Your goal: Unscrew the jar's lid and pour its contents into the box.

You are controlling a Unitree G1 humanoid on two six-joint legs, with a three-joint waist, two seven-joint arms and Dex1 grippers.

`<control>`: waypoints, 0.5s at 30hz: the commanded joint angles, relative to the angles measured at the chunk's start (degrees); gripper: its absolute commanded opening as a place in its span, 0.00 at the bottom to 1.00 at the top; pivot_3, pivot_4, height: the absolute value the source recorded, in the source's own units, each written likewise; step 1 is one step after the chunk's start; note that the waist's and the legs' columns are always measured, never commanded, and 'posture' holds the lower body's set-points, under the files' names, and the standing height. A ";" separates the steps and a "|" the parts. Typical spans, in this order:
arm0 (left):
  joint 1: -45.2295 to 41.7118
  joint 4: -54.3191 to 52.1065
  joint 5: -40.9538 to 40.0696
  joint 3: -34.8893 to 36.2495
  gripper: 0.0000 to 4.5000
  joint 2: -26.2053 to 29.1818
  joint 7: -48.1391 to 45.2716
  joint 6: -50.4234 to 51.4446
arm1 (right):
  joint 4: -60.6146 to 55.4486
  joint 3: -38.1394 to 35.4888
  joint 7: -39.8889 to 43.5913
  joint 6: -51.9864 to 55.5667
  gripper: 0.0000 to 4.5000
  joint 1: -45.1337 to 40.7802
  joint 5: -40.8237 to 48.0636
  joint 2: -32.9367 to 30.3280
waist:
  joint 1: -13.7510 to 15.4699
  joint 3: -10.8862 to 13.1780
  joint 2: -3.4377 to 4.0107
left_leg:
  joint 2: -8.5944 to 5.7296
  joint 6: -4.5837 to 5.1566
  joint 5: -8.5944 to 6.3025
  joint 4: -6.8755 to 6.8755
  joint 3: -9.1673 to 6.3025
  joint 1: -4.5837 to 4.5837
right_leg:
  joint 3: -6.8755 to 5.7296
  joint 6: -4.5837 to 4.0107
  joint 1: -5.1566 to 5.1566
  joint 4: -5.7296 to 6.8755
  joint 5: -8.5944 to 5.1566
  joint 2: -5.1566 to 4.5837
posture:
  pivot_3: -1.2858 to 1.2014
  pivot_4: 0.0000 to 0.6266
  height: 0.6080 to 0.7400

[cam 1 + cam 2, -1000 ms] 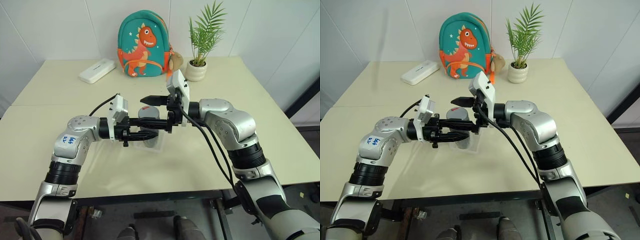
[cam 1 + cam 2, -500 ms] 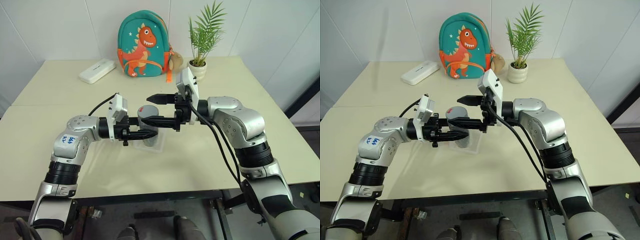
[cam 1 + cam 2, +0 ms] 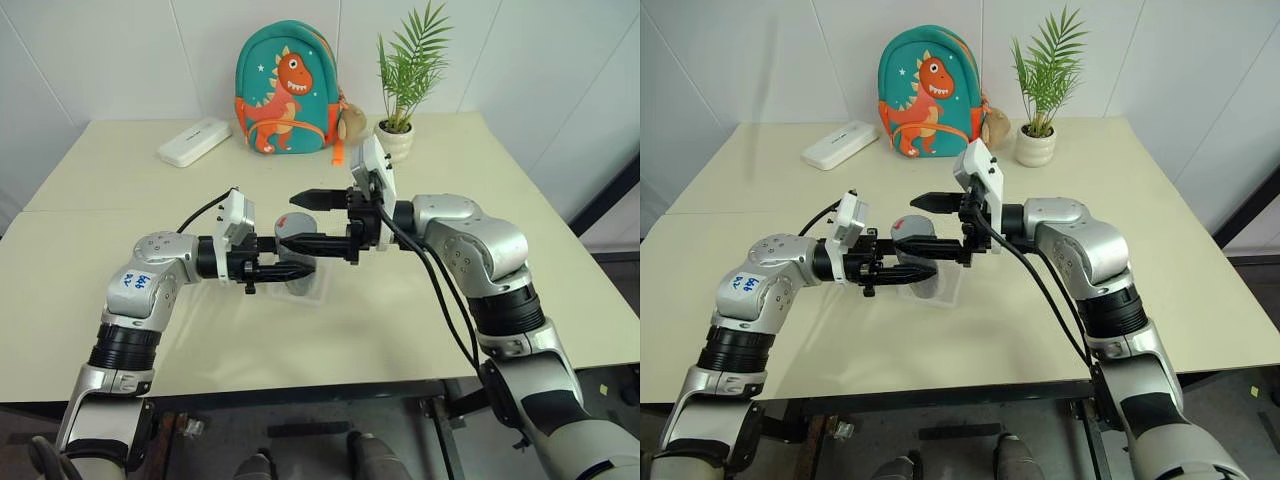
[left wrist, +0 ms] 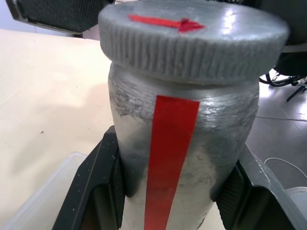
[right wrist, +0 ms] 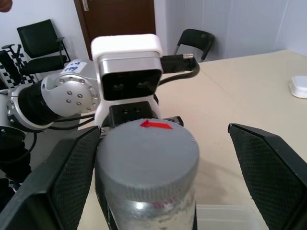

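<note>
Gripping the jar [image 4: 180, 158] by its body above the box [image 3: 318, 288] on the bench [image 3: 560, 250], the left hand [image 3: 290, 258] is clamped shut, while the right hand [image 3: 300, 220] stands wide open around the lid [image 5: 148, 153], which bears a red arrow and no legible writing.

My two arms are built from rounded silver-grey shells joined by black ribbed rings at the elbows and forearms. The left arm [image 3: 150, 285] carries a small white sticker with blue handwritten marks that I cannot read, and its shell shows a ring of small round screws in the right wrist view. The right arm [image 3: 480, 250] has two black cables looping down beside it. Each wrist bears a white, boxy camera housing with a dark front face. The left gripper [image 3: 290, 270] and right gripper [image 3: 298, 220] each have two slim black fingers with finely textured inner pads.
</note>
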 commanded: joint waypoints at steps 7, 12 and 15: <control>-0.08 -1.92 -1.05 0.96 0.44 0.60 -0.36 -0.51 | -3.80 -0.91 -0.55 1.36 0.99 0.54 1.60 0.80 | 0.01 0.00 0.00 | 0.00 0.00 0.00 0.00 0.00 0.00 | 0.00 0.00 0.00 0.00 0.00 0.00 | 0.52 0.24 1.00; -0.33 -1.75 -1.00 0.94 0.44 0.60 -0.39 -0.53 | -3.15 -1.15 -1.08 0.74 0.87 0.58 1.14 0.83 | 0.01 0.00 0.00 | 0.00 0.00 0.00 0.00 0.00 0.00 | 0.00 0.00 0.00 0.00 0.00 0.00 | 0.52 0.24 1.00; -0.59 -1.59 -0.95 0.84 0.44 0.81 -0.62 -0.37 | -2.54 -1.45 -2.12 0.18 0.66 0.58 0.64 1.03 | 0.00 0.00 0.00 | 0.00 0.00 0.00 0.00 0.00 0.00 | 0.00 0.00 0.00 0.00 0.00 0.00 | 0.52 0.24 1.00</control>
